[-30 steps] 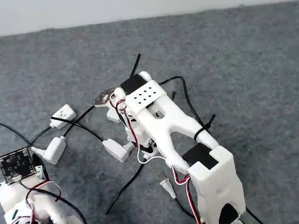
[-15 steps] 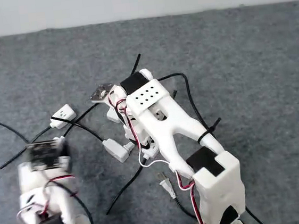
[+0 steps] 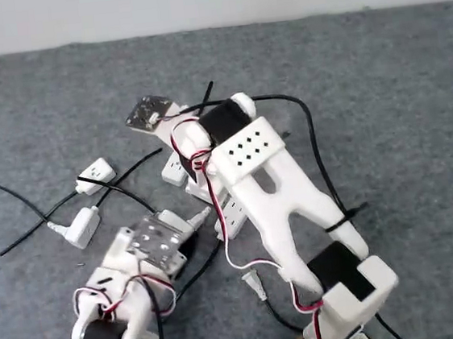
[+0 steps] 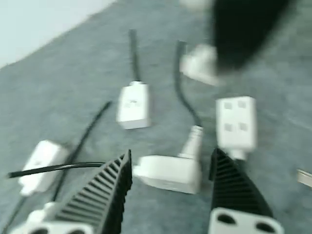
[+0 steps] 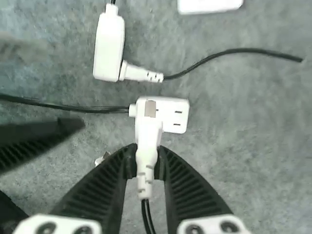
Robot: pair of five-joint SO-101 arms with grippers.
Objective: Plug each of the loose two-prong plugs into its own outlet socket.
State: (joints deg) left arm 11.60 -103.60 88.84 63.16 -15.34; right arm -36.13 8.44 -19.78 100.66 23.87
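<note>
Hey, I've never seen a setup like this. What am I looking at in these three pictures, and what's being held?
These are two small white robot arms on a grey carpeted table. One picture looks down from above; the other two come from cameras on each arm's wrist. White sockets and a loose two-prong plug on black cords lie about. The right gripper is shut on a white plug, held above an outlet socket. The left gripper is open over a white connector.
</note>
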